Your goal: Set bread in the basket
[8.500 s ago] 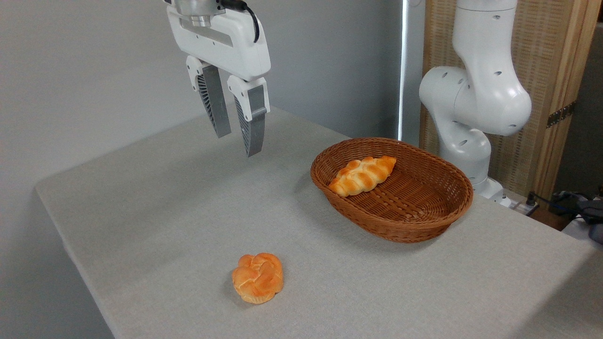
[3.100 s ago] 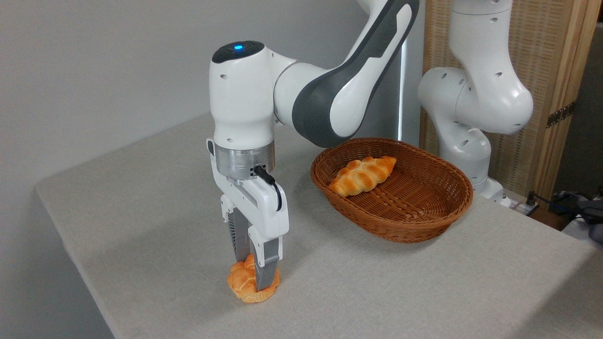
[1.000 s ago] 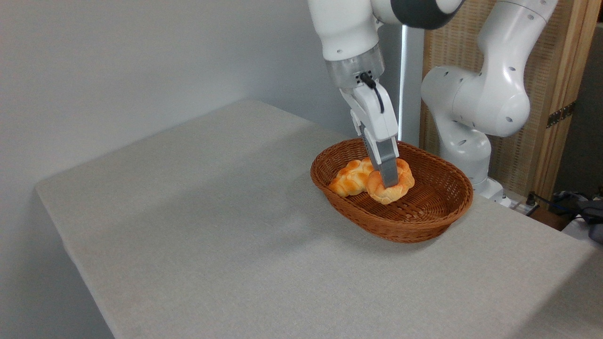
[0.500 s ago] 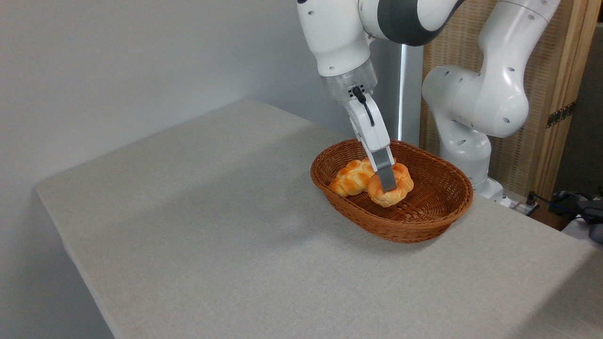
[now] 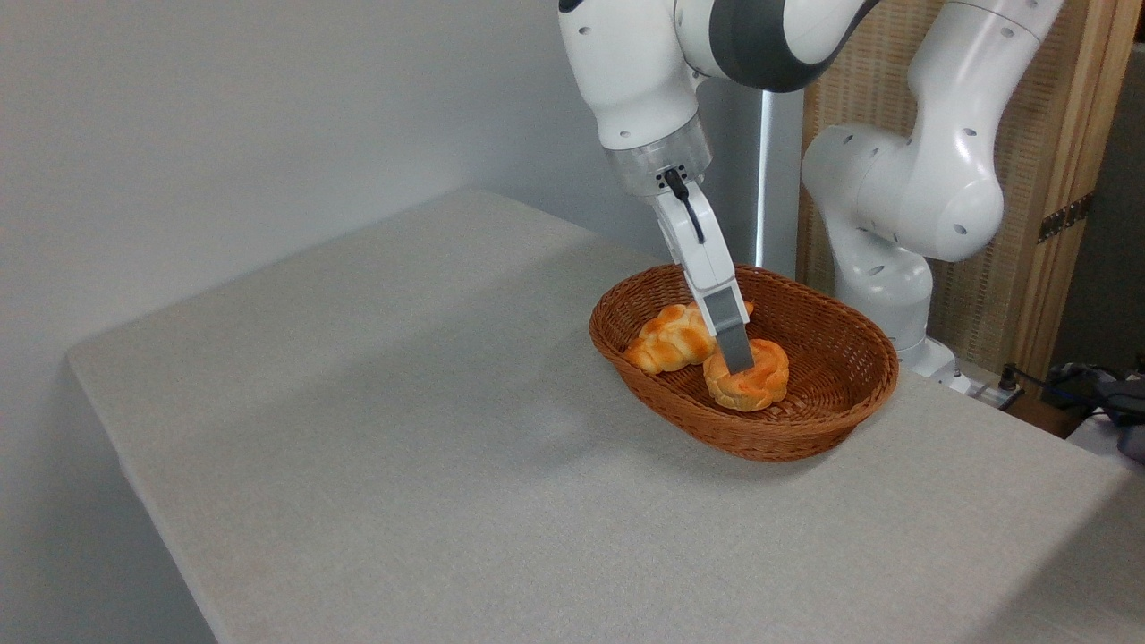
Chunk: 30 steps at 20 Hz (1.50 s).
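A pale grey, cloth-textured bench [image 5: 402, 465] fills most of the view, its rounded left corner and front-left edge falling away against a plain grey-white wall [image 5: 224, 134]. Behind the far right corner stand a woven cane screen in a light wooden frame [image 5: 1047, 179] and the white robot arm [image 5: 903, 197], whose base sits just beyond the bench edge. Dark cables and gear [image 5: 1100, 394] lie off the bench at far right.

The oval brown woven wicker basket [image 5: 805, 429] sits toward the back right of the bench, near the far edge. Inside it lies the small round knotted golden-orange bun [image 5: 751, 385], resting on the basket floor toward the front-middle. Just beside it on the left, touching or nearly so, is a longer braided, pointed-ended golden loaf [image 5: 669, 338], leaning against the left inner wall.

The white and grey pincer [image 5: 738, 358] slants down into the basket, with its tip at the top of the bun. Only one grey finger [image 5: 732, 335] shows edge-on, so I cannot tell whether it is spread or pinching the bun.

The whole left and front of the bench is bare cloth.
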### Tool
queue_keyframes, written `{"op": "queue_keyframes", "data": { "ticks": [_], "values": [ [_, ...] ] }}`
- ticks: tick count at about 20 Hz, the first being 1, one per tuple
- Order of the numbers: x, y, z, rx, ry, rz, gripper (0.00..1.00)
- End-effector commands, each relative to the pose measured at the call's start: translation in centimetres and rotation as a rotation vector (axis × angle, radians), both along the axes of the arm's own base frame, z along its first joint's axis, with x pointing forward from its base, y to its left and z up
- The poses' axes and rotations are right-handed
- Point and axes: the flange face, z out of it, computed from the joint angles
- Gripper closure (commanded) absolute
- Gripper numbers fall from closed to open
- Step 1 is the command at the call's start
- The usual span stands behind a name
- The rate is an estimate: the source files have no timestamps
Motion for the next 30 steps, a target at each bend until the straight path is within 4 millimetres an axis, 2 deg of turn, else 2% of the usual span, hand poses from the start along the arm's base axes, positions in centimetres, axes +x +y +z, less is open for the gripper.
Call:
{"op": "queue_keyframes", "data": {
  "ticks": [1,9,11,15,19,21,23,26,30],
  "values": [
    [0.6,0.0,1.1,-0.011,-0.038,-0.002,0.0],
    [3.1,-1.2,7.4,-0.124,-0.146,0.181,0.0],
    [4.3,-1.6,8.4,-0.122,-0.16,0.212,0.0],
    [7.4,-2.5,12.5,-0.14,-0.201,0.313,0.0],
    [10.8,-2.9,15.8,-0.155,-0.243,0.397,0.0],
    [12.7,-2.9,16.3,-0.157,-0.249,0.44,0.0],
    [14.2,-3.8,16.3,-0.136,-0.254,0.466,0.0],
    [15.8,-5.2,15.5,-0.113,-0.245,0.501,0.0],
    [17.9,-6.1,15.9,-0.107,-0.256,0.558,0.0]
  ]
}}
